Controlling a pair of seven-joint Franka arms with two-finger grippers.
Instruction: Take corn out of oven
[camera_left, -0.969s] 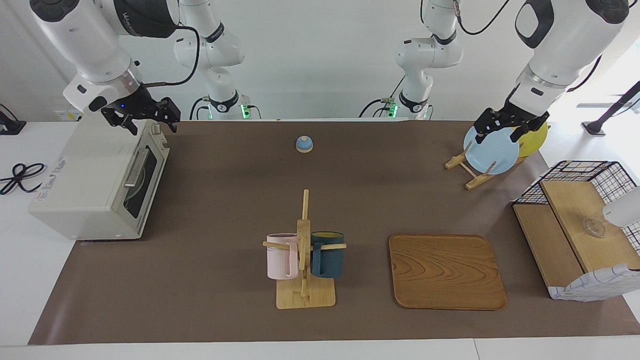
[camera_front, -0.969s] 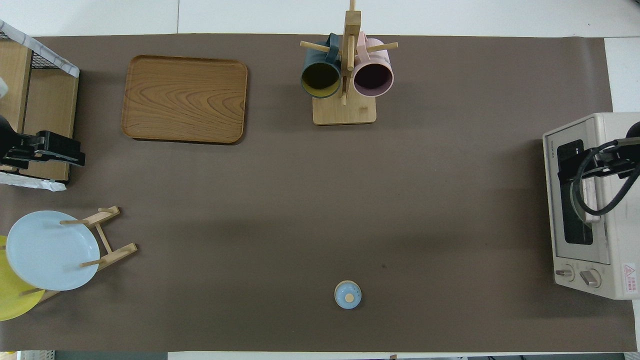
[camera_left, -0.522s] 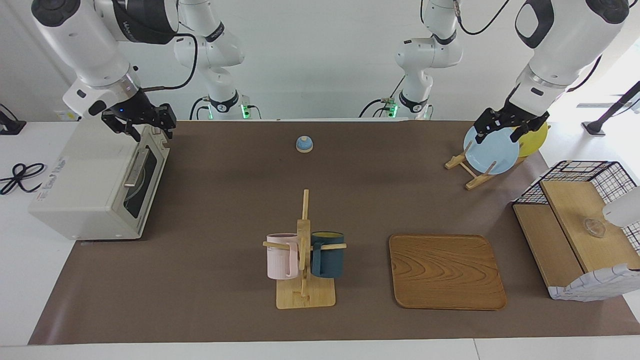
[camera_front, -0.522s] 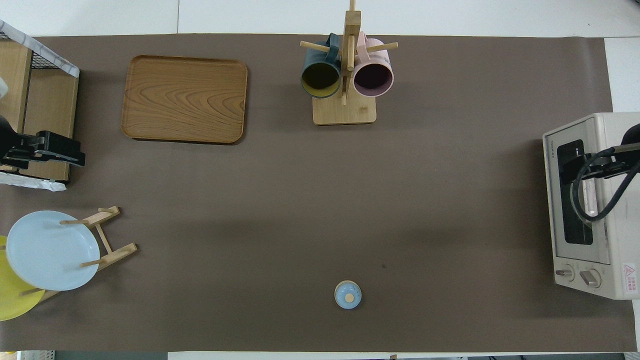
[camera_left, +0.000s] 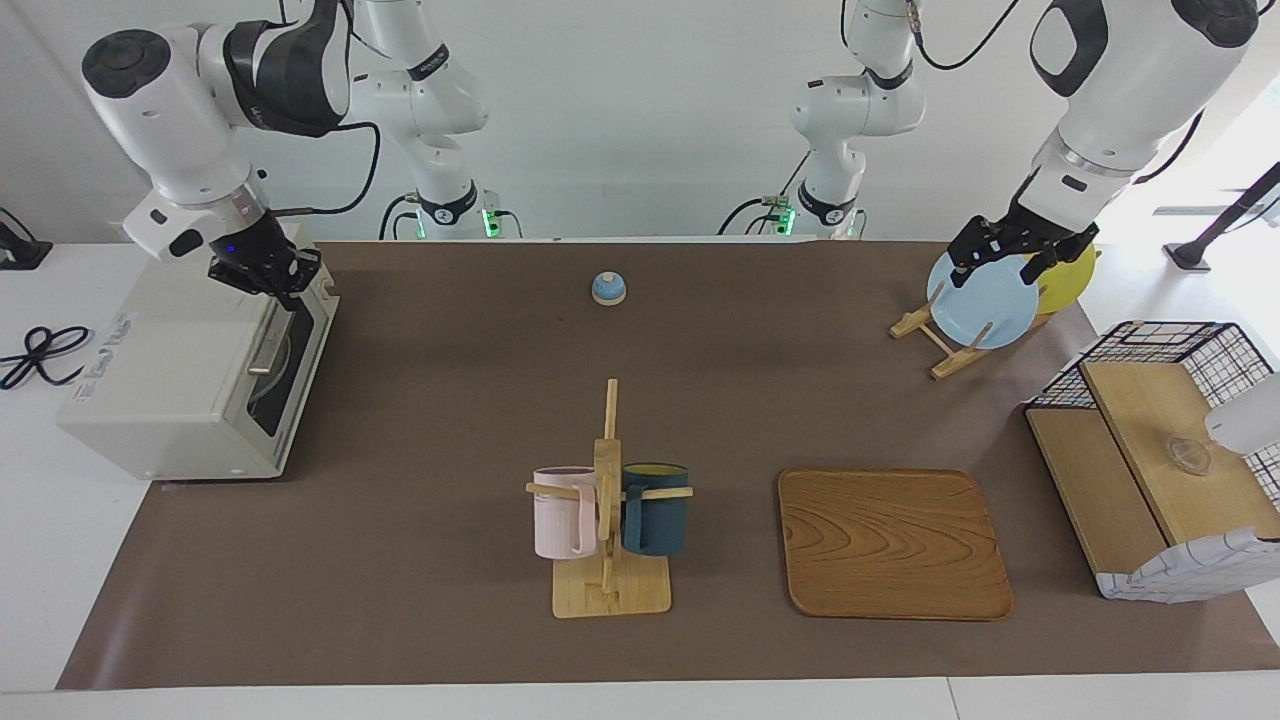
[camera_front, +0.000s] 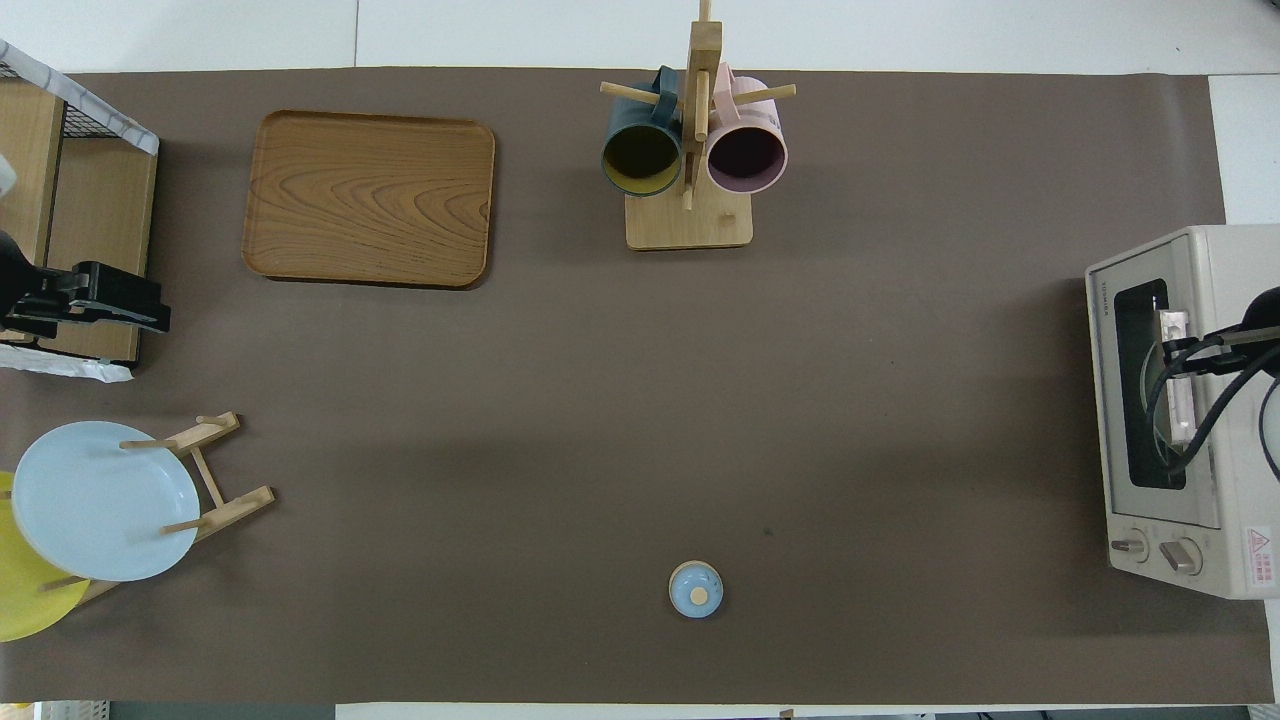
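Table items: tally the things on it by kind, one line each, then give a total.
Toaster oven: 1
Mugs: 2, pink mug and dark blue mug
Mug rack: 1
Plates: 2, blue plate and yellow plate
Plate rack: 1
Wooden tray: 1
Small blue lid: 1
Wire basket: 1
Total: 10

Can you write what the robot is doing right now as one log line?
stage: reaching oven handle | door: closed | corn: not visible | right hand: shut, at door's top edge | left hand: open, waiting over plates
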